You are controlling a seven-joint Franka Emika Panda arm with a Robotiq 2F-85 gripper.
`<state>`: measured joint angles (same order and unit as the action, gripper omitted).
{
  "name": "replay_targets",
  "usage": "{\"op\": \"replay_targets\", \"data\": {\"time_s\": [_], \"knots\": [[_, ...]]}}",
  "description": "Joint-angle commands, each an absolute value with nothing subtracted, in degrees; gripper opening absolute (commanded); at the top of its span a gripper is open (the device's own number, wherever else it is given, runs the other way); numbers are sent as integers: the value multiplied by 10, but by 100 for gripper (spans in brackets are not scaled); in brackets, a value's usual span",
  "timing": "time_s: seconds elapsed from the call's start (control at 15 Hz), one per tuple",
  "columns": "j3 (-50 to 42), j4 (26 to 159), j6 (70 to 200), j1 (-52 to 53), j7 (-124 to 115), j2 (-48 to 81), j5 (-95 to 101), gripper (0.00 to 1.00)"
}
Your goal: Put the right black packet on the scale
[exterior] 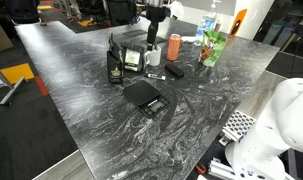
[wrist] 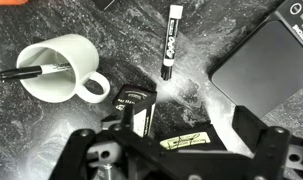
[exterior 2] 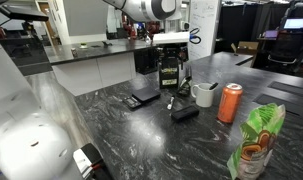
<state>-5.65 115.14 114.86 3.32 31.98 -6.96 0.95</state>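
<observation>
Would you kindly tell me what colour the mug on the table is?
White; the mug shows best in the wrist view.

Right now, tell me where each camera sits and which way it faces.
An exterior view: high, beside the robot's white body, looking across the table at the scale and can.
An exterior view: well above the table, looking down, white body at left, facing the tool, mug and can.
Wrist view: straight down on mug, marker and scale; the tool fills the bottom.
Shared: can in both exterior views; mug in wrist and exterior.
</observation>
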Motion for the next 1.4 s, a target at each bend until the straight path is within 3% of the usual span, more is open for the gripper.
{"op": "replay_targets", "data": {"time_s": [0.0,0.67,1.2,1.27,1.33], "knots": [[-57,1080,1146,16,400,7,-20,100],[-38,977,1197,-25,424,117,-56,100],[-17,913,1159,-64,427,194,-104,100],[-14,909,1158,-66,426,199,-103,75],[-13,907,1157,-68,423,203,-101,72]]}}
